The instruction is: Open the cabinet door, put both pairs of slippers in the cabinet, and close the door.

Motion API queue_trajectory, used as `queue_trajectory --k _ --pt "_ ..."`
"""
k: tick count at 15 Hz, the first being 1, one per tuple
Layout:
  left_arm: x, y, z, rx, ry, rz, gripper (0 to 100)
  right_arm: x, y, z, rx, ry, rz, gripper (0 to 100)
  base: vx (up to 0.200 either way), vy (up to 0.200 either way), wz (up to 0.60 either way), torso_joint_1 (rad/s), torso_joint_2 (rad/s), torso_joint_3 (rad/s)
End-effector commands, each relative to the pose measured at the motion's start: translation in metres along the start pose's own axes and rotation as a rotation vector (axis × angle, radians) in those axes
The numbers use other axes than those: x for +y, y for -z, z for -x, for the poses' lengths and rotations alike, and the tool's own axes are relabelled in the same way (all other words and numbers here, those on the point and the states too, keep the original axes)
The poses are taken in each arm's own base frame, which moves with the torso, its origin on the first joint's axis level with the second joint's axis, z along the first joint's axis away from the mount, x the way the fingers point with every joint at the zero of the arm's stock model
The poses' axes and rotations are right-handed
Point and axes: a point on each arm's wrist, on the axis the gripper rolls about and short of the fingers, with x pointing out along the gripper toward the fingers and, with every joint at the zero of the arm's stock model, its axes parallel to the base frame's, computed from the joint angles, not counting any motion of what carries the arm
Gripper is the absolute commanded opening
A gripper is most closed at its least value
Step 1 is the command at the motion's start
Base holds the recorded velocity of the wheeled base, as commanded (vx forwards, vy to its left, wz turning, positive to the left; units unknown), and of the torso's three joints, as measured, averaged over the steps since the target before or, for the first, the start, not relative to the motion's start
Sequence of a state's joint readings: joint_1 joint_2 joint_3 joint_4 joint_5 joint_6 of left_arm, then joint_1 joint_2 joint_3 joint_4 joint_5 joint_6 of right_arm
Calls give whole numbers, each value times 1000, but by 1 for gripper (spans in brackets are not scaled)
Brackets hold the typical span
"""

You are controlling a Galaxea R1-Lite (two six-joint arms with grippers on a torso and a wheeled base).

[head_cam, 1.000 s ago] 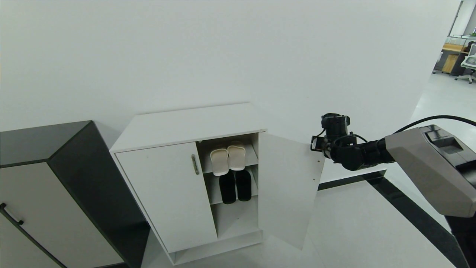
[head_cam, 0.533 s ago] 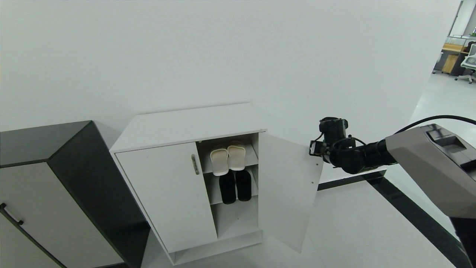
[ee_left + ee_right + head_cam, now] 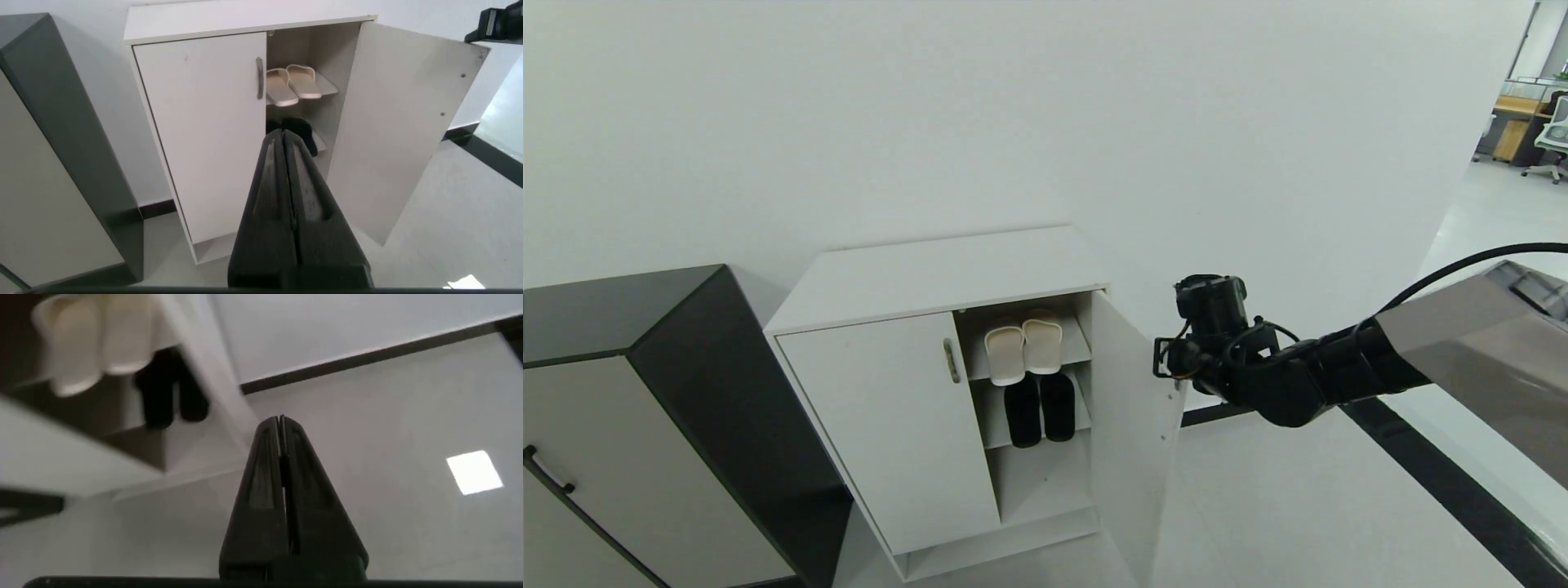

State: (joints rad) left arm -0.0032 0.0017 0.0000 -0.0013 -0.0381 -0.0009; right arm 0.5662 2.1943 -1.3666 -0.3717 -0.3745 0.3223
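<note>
Cabinet door (image 3: 1131,441): the right-hand leaf of the white cabinet (image 3: 931,273), standing wide open and hinged at the cabinet's right side.
Handling (judged): a stiff, light panel that swings freely on its hinges. It is best pushed flat on the outer face near the free edge, far from the hinges, and needs no grasp.
Right gripper (image 3: 1164,363): at the door's upper free edge, on the outer side. Jaws clenched on nothing. Contact with the panel is evident.
Left gripper (image 3: 282,143): low before the cabinet and well apart from it. Jaws clenched, empty.
White slippers (image 3: 1023,347): side by side on the upper shelf.
Black slippers (image 3: 1039,408): on the shelf below.
Left door (image 3: 890,425): closed, with its handle (image 3: 951,361) at the inner edge.
Floor (image 3: 1298,506): pale and smooth, crossed by a black stripe (image 3: 1445,482).
Room: white wall (image 3: 1045,122) behind, and a dark cabinet (image 3: 645,367) just beside the white one on the left.
</note>
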Motion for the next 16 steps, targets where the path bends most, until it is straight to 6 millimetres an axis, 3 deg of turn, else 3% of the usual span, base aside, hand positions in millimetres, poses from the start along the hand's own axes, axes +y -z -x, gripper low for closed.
queue_trajectory --k 1,4,11,16 --pt "0 0 0 0 0 1 0 24 -1 36 -3 -98 20 0 0 0 0 0 0 0" --pt "0 0 0 0 -1 2 0 32 3 51 -1 -136 19 0 0 0 0 0 0 0" --pt "0 0 0 0 -1 2 0 30 20 55 -33 -191 122 0 0 0 0 0 0 0" --pt "0 0 0 0 -1 2 0 34 27 58 -13 -219 143 0 0 0 600 -2 3 2"
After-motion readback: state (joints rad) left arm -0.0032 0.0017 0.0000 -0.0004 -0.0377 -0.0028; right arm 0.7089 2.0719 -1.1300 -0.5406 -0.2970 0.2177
